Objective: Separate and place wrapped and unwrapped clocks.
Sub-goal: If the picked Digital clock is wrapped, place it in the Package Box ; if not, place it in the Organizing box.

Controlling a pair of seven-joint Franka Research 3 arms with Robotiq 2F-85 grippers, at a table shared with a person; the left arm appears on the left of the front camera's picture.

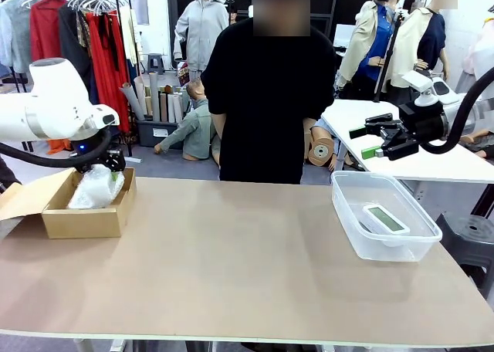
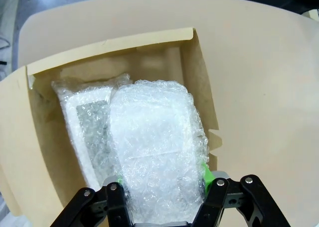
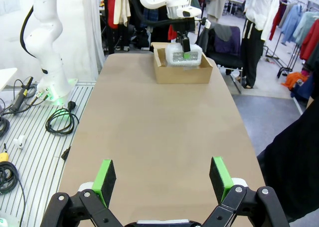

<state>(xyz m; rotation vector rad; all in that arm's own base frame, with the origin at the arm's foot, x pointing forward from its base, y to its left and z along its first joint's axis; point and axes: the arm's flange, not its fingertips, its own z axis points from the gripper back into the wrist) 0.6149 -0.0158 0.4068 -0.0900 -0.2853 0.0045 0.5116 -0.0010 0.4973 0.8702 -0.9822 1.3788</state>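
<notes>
1. The left arm (image 1: 54,105) bends in from the left edge of the front view and turns its wrist down over the cardboard box (image 1: 85,217) at the table's left end.
2. The left gripper (image 2: 162,189) is clamped on a bubble-wrap bundle (image 2: 154,157), one green pad (image 2: 205,173) pressed against the bundle's side.
3. In the left wrist view this held bundle sits in the box, leaning over a second wrapped clock (image 2: 87,125), which lies flat beside it against the box's wall; a greyish face shows through that second wrap.
4. From the front, the held bundle (image 1: 94,187) pokes up above the box rim, just under the gripper.
5. The right arm (image 1: 463,109) comes in from the right edge and holds its wrist roughly level, well above the table.
6. The right gripper (image 3: 162,179) has its fingers spread wide apart with nothing between them; it points along the bare tabletop (image 3: 164,117) towards the box (image 3: 182,70) at the far end.
7. The bare white clock (image 1: 384,219) lies flat, screen up, inside the clear plastic tub (image 1: 351,240) at the table's right end, below the right gripper (image 1: 376,140).
8. A person in a black top (image 1: 266,97) stands at the far side of the table, hands out of sight.
</notes>
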